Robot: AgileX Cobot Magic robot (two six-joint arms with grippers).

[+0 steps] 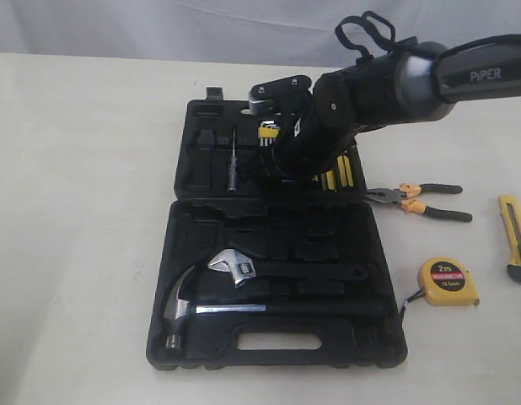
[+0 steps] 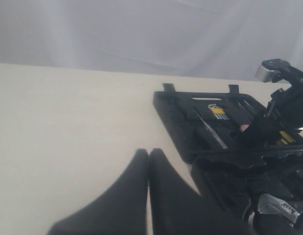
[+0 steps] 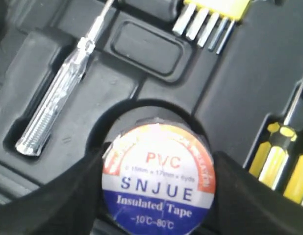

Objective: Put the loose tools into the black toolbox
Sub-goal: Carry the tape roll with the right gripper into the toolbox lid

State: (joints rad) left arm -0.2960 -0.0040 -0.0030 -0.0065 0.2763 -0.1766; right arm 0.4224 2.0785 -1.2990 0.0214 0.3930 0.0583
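The toolbox (image 1: 362, 342) lies open on the pale surface (image 1: 75, 211), its two halves flat, one above the other in the exterior view. The right arm reaches across the upper half, and the right wrist view shows the right hand (image 3: 157, 205) grasping the tape (image 3: 159, 181), one dark finger pressed against each side of the roll. The roll's label, red, white and blue, reads "PVC SNJUE Insulated Tape" and faces the camera. The tape hangs over a round recess (image 3: 100, 129) in that half; whether it touches the bottom of the recess cannot be told. Around the recess are a clear-handled tester (image 3: 58, 103), a yellow holder of hex keys (image 3: 215, 14) and the yellow screwdrivers (image 3: 276, 156), each in its own slot. The lower half holds the hammer (image 1: 193, 308) and, just above it, the wrench (image 1: 277, 270). Three loose tools lie on the surface to the right of the toolbox: the pliers (image 1: 421, 201) beside the seam between the halves, jaws pointing toward the case; the tape measure (image 1: 447, 283) near the lower half's right edge; and the knife (image 1: 515, 238) farthest out, at the edge of the view. The left hand (image 2: 148, 157) is clenched with nothing in it, its fingertips pressed together, over bare surface to the left of the toolbox and apart from it.
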